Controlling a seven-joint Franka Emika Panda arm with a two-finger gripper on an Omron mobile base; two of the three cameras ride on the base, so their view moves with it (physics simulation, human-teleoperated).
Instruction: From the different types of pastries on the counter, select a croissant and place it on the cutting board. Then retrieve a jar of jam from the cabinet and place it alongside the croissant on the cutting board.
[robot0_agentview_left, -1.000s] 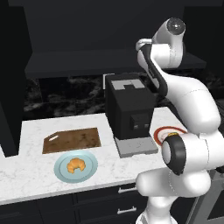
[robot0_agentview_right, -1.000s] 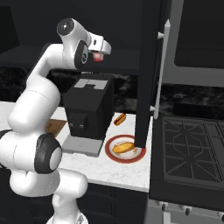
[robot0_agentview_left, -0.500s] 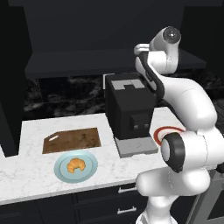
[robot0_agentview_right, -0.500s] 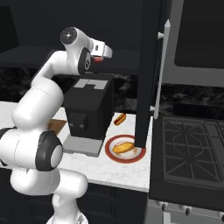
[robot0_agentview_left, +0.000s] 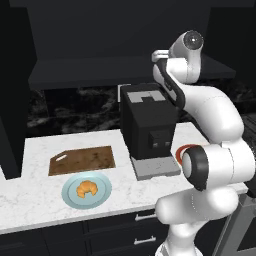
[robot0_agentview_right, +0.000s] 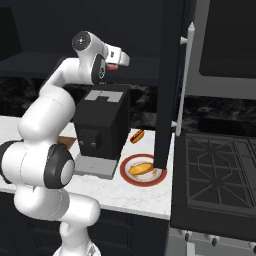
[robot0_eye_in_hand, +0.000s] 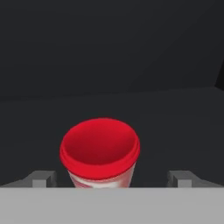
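Jam jar (robot0_eye_in_hand: 100, 153) sits on the cabinet (robot0_eye_in_hand: 109, 57) shelf, red lid toward the gripper (robot0_eye_in_hand: 112, 178), whose fingertips (robot0_eye_in_hand: 41, 178) stand wide apart on either side of it and grip nothing. That spread looks meant to straddle the jar before closing. Only the hand camera shows this; from the base the arm merely reaches up over the coffee machine (robot0_agentview_left: 149, 127). Left of that machine, the croissant (robot0_agentview_left: 86, 188) lies on the blue plate (robot0_agentview_left: 102, 194), just in front of the bare board (robot0_agentview_left: 82, 160). Right of it, two pastries (robot0_agentview_right: 140, 168) show, one on a red-rimmed plate (robot0_agentview_right: 126, 175).
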